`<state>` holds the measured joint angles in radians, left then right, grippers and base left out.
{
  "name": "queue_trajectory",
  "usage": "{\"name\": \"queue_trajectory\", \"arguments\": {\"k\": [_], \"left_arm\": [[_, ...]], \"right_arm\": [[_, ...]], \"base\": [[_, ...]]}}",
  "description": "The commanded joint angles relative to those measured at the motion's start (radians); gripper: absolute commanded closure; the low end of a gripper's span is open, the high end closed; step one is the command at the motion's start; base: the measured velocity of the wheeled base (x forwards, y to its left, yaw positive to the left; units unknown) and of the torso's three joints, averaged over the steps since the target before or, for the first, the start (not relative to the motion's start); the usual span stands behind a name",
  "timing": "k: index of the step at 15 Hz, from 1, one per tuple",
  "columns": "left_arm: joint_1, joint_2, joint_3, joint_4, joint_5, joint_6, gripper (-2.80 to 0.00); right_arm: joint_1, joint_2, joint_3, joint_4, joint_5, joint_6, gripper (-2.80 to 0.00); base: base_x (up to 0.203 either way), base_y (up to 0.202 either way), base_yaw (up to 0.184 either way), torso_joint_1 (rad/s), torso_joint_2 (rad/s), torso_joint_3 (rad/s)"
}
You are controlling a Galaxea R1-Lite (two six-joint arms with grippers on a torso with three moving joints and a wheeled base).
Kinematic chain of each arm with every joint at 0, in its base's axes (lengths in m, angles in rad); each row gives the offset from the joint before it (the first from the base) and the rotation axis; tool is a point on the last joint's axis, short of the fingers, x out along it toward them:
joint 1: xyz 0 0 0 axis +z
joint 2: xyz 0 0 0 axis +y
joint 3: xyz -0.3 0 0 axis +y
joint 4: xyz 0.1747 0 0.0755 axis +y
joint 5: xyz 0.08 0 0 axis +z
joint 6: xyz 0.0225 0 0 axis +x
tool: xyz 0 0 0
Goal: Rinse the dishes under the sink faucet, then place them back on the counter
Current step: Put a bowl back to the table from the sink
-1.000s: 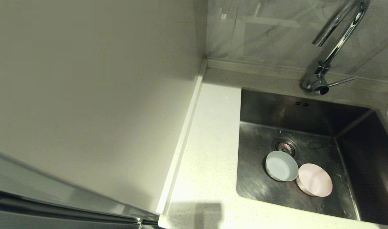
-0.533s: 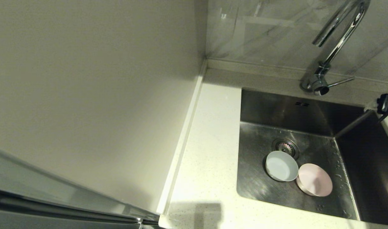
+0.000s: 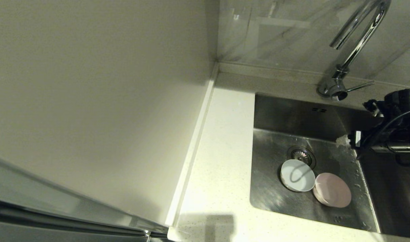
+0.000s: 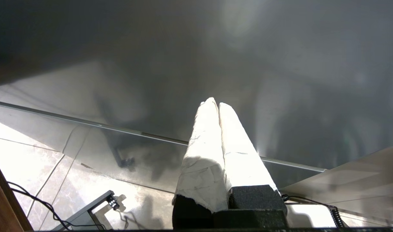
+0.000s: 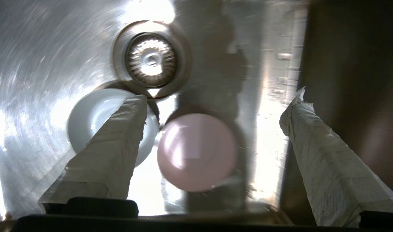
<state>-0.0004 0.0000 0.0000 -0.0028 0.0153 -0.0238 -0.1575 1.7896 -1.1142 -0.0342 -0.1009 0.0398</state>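
Now the right gripper (image 5: 215,106), absent a second ago, is reaching in over the sink (image 3: 268,198) with its jaws spread wide above the pink bowl (image 3: 332,190) and blue bowl (image 3: 297,175), probably readying a first pick, while the left gripper (image 4: 218,104) is hanging pressed together elsewhere.

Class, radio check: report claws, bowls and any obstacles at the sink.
Right claw open above sink; left claw shut, parked. Blue bowl, pink bowl touching beside drain. No obstruction seen.
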Motion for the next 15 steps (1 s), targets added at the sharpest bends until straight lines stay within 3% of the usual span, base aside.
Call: {"name": "queue_trajectory", "arguments": {"k": [1,3,7,10,15], "left_arm": [[0.0,-0.004,0.0,0.0,0.0,0.0,0.0],[0.0,-0.003,0.0,0.0,0.0,-0.001,0.0],[0.0,-0.004,0.0,0.0,0.0,-0.001,0.0],[0.0,-0.003,0.0,0.0,0.0,-0.001,0.0],[0.0,-0.003,0.0,0.0,0.0,-0.001,0.0]], "right_arm": [[0.013,0.14,-0.003,-0.048,0.016,-0.005,-2.8],[0.028,0.239,-0.004,-0.11,0.025,-0.038,-2.8],[0.066,0.296,0.001,-0.151,0.018,-0.193,-2.8],[0.113,0.289,-0.015,-0.081,0.017,-0.205,-2.8],[0.12,0.3,-0.054,-0.001,0.017,-0.212,-2.8]], "base": [[0.0,0.0,0.0,0.0,0.0,0.0],[0.0,0.0,0.0,0.0,0.0,0.0],[0.0,0.0,0.0,0.0,0.0,0.0],[0.0,0.0,0.0,0.0,0.0,0.0],[0.0,0.0,0.0,0.0,0.0,0.0]]}}
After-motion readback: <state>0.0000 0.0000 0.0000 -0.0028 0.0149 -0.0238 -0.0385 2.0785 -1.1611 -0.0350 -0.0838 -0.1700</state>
